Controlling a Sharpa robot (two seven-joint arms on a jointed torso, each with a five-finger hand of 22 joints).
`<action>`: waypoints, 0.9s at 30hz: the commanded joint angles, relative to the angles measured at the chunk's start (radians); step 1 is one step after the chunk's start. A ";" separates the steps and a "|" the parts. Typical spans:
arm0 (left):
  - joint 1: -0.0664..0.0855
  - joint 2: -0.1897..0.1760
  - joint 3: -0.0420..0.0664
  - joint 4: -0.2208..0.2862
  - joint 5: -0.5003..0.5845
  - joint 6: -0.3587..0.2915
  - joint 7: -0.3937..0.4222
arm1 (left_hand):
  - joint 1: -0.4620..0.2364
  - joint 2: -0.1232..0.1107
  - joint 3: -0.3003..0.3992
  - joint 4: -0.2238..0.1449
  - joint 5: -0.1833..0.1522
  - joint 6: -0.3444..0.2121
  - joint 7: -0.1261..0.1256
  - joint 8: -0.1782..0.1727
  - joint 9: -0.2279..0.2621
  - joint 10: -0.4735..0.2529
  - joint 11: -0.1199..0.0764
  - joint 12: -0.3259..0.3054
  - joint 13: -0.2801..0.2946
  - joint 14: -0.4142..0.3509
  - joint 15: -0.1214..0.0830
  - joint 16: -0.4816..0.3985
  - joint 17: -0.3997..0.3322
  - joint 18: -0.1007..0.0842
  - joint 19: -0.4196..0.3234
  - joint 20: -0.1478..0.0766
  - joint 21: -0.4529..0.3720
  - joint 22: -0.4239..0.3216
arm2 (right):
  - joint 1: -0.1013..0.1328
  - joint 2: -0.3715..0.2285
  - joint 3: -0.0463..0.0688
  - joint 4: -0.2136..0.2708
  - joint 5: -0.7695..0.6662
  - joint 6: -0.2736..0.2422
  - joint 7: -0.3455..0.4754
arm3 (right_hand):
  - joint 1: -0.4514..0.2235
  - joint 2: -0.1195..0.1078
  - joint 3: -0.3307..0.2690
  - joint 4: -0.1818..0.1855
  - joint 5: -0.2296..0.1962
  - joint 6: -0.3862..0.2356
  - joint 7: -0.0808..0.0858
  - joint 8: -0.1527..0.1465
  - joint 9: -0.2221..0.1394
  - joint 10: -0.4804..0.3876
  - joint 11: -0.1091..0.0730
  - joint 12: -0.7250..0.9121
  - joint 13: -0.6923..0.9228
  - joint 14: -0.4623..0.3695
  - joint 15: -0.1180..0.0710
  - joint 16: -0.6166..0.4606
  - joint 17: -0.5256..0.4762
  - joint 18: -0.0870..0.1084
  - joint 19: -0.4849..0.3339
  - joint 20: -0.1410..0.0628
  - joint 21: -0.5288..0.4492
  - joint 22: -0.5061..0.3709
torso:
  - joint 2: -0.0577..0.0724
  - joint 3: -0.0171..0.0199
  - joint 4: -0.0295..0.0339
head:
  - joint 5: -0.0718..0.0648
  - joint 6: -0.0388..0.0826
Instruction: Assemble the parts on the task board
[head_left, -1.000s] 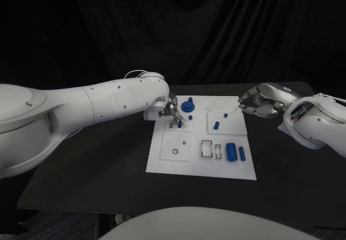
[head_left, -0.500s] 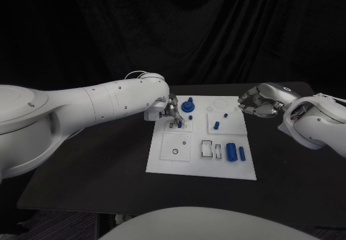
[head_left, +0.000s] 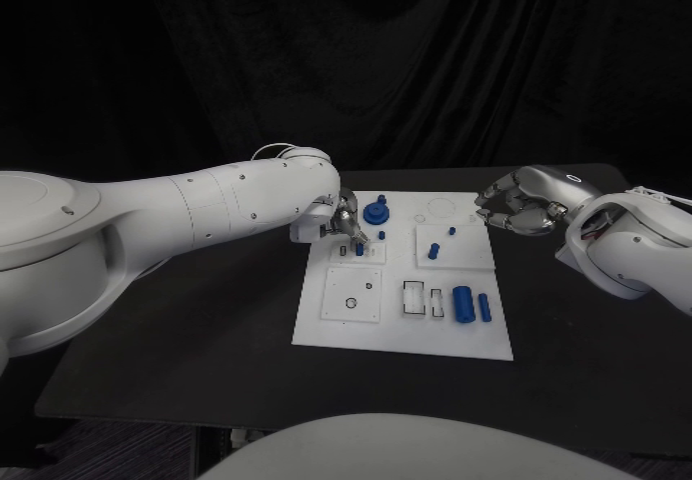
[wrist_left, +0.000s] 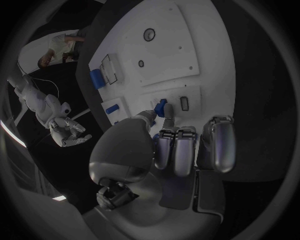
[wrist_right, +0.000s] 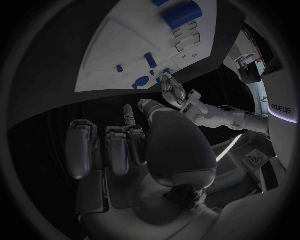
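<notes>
Left fingers (wrist_left: 164, 111) pinch small blue peg (wrist_left: 160, 105) over white task board (head_left: 368, 325); right fingers (head_left: 508, 215) curled, empty.

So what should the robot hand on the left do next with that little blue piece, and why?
Probably ease the small blue piece straight down into the board. The left robot hand pinches it between thumb and a finger right over the far left part of the task board, beside a small dark slot. Whether it is already seated cannot be told. The right robot hand hangs curled at the board's far right edge, holding nothing.

Glossy white arms (head_left: 173, 215), silver robot hand (head_left: 522, 203), thin white cable
</notes>
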 joint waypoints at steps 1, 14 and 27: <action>-0.003 0.003 0.000 0.001 0.004 0.012 0.025 | 0.013 -0.002 0.013 -0.004 0.017 0.010 -0.001 -0.006 -0.002 0.106 0.003 0.003 0.263 0.104 0.006 0.003 0.263 0.012 -0.009 -0.001 -0.005 0.180 | -0.002 0.001 0.001 0.000 -0.002 -0.002 -0.014 | 0.007 0.006 0.005 -0.002 0.005 0.007 0.001 -0.007 -0.001 0.008 0.004 -0.005 0.121 0.107 0.006 0.003 0.263 0.012 0.026 0.005 -0.007 0.216 | 0.000 0.0002 -0.0005 | -0.002 0.000; -0.004 0.006 0.000 0.001 0.004 0.016 0.035 | 0.029 -0.015 0.062 -0.028 0.009 0.016 -0.003 -0.008 -0.006 0.106 0.000 0.003 0.263 0.104 0.004 0.003 0.263 0.012 -0.009 -0.003 -0.008 0.182 | -0.002 0.002 0.001 0.001 -0.002 0.003 -0.018 | 0.013 0.007 0.009 -0.009 0.005 0.009 0.001 -0.007 -0.002 0.006 0.004 -0.007 0.118 0.107 0.005 0.003 0.263 0.012 0.026 0.004 -0.009 0.215 | 0.000 0.0006 0.0003 | -0.005 0.000; -0.005 0.003 0.000 0.006 0.004 -0.007 0.038 | 0.013 -0.054 0.161 -0.062 0.074 0.055 -0.012 -0.004 -0.011 0.106 -0.008 0.003 0.263 0.104 -0.003 0.003 0.263 0.011 -0.004 -0.009 -0.007 0.187 | -0.002 0.002 0.001 0.001 -0.002 0.006 -0.022 | 0.019 0.008 0.013 -0.015 0.005 0.010 0.001 -0.008 -0.004 0.004 0.004 -0.010 0.114 0.107 0.005 0.003 0.263 0.013 0.023 0.004 -0.013 0.214 | 0.000 -0.0001 -0.0002 | -0.006 0.000</action>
